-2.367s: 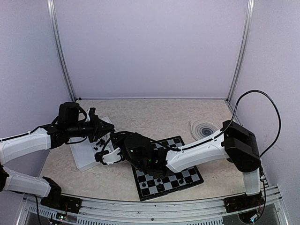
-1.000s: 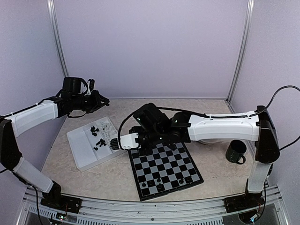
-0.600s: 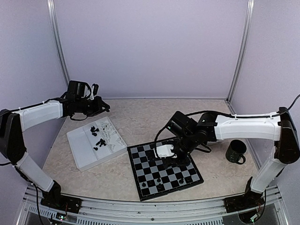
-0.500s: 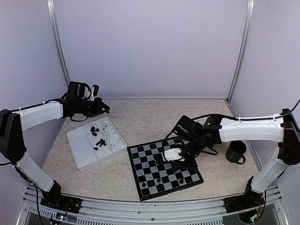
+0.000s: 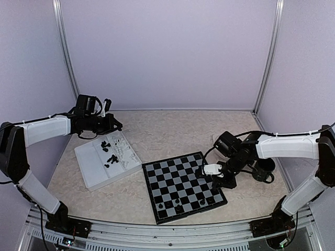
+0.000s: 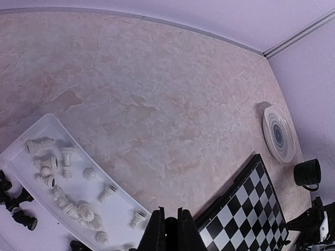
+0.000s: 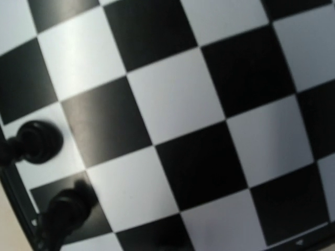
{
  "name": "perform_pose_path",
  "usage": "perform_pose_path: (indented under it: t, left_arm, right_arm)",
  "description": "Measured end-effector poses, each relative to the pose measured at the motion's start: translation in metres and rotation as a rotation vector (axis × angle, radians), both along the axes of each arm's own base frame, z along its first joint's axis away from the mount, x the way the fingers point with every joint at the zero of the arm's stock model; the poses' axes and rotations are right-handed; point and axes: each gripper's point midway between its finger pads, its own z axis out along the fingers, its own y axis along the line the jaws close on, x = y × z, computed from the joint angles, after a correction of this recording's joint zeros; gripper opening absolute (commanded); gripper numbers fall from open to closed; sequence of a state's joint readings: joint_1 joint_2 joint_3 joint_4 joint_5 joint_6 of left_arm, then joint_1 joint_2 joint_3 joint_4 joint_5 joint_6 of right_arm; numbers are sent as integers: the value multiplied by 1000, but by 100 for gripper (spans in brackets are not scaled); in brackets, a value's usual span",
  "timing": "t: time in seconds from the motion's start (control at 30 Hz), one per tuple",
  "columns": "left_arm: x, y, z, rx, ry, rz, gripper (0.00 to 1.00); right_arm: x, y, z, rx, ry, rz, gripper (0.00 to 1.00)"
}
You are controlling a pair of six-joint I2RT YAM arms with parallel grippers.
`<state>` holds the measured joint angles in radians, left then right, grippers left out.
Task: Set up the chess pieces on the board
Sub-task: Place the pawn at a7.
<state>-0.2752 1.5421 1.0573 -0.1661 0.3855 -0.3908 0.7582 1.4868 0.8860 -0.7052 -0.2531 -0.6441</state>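
pale marbled tabletop: centre frame, board with few black chess pieces along its lower edge, others in white tray at left. right gripper low over board's right edge, jaws shut, any piece hidden; left gripper likewise shut, upper left. placing step, seemingly; next, careful lowering onto a square.
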Motion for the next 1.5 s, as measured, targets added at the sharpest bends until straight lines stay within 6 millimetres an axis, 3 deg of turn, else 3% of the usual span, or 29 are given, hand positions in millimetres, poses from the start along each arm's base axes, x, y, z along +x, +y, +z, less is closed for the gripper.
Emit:
perform_pose_path:
  t: [0.5, 0.9, 1.5]
  left_arm:
    - [-1, -1, 0, -3, 0, -8, 5]
    - [-2, -4, 1, -13, 3, -22, 5]
    - [-4, -5, 0, -19, 8, -32, 5]
  right_arm:
    - [-6, 1, -7, 23, 30, -4, 3]
    - [-5, 1, -8, 22, 27, -12, 32]
    - [-8, -1, -7, 15, 41, -14, 33]
